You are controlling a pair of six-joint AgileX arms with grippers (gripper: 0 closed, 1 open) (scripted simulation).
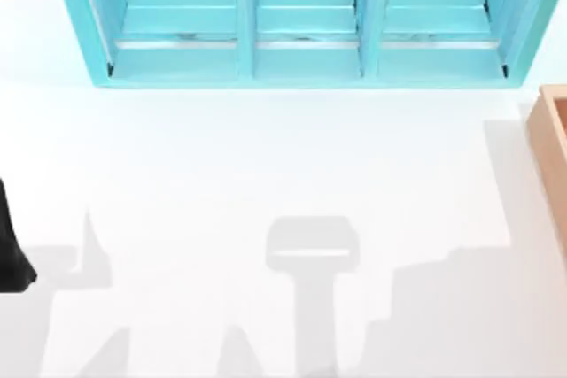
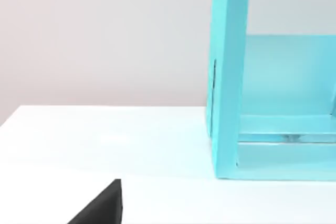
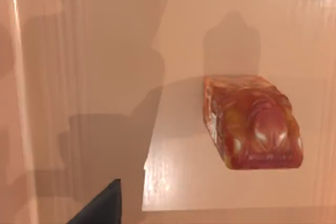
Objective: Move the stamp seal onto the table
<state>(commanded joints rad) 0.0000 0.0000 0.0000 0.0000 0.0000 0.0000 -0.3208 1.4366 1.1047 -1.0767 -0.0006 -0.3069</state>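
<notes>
The mottled orange-amber stamp seal [image 3: 252, 121] lay inside the tan wooden box [image 1: 551, 143], not yet on the white tabletop [image 1: 266, 174]; jaw state could not be told.

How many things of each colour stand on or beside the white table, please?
Turquoise: 1, the shelf unit with three compartments.
Tan: 1, the wooden box.
Orange-amber: 1, the stamp seal, inside the box.
Total: 3.
</notes>
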